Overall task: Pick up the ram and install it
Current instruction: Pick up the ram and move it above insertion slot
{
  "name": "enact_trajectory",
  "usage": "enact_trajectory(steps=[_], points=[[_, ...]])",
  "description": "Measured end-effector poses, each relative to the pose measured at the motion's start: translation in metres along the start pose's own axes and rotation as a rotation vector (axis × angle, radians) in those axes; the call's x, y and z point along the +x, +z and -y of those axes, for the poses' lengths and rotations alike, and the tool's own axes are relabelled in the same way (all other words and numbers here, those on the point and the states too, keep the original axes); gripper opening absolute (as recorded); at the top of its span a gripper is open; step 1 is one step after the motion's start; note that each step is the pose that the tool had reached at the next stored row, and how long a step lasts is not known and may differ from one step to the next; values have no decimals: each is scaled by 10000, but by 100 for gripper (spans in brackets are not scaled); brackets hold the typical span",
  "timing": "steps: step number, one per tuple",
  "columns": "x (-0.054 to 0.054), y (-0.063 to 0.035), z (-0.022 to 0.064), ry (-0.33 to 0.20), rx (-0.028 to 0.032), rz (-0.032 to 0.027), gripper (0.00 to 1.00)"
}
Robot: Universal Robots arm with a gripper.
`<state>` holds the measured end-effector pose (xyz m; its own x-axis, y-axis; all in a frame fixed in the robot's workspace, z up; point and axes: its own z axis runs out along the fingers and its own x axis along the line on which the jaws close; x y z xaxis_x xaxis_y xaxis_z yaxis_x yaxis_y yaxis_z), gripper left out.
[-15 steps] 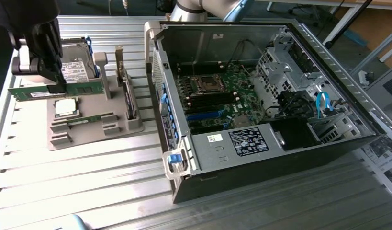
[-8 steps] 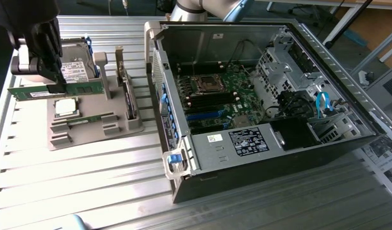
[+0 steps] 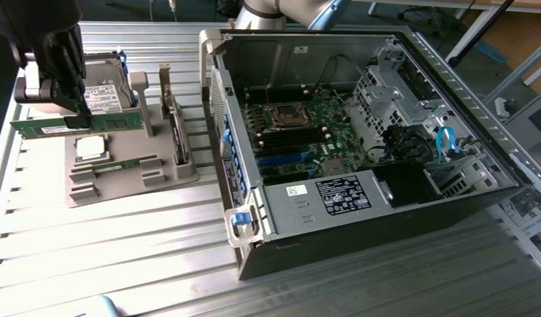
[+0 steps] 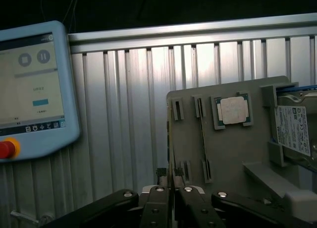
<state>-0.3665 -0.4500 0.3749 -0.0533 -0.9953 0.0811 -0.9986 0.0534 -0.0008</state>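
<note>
The ram (image 3: 120, 122) is a long green stick held level above the grey holder tray (image 3: 129, 181) at the exterior view's left. My black gripper (image 3: 76, 117) is shut on its middle, and both ends stick out past the fingers. In the wrist view the gripper (image 4: 171, 196) has its fingers pressed close on the stick's thin edge, over the tray's (image 4: 233, 156) rim. The open computer case (image 3: 359, 218) lies to the exterior view's right. Its motherboard (image 3: 319, 115) and dark memory slots (image 3: 288, 142) are exposed.
The tray also holds a square silver processor (image 3: 90, 146) (image 4: 234, 110), a hard drive with a white label (image 3: 103, 98) (image 4: 294, 131) and a second green stick (image 3: 116, 166). A teach pendant (image 4: 29, 89) lies on the ribbed metal table (image 3: 120, 251). Cables and drive cages crowd the case's far side.
</note>
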Motion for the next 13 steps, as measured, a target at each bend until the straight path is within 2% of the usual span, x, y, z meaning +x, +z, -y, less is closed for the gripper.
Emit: enact_trajectory(steps=[13], points=[[8, -44, 1, 35, -2, -5, 14]])
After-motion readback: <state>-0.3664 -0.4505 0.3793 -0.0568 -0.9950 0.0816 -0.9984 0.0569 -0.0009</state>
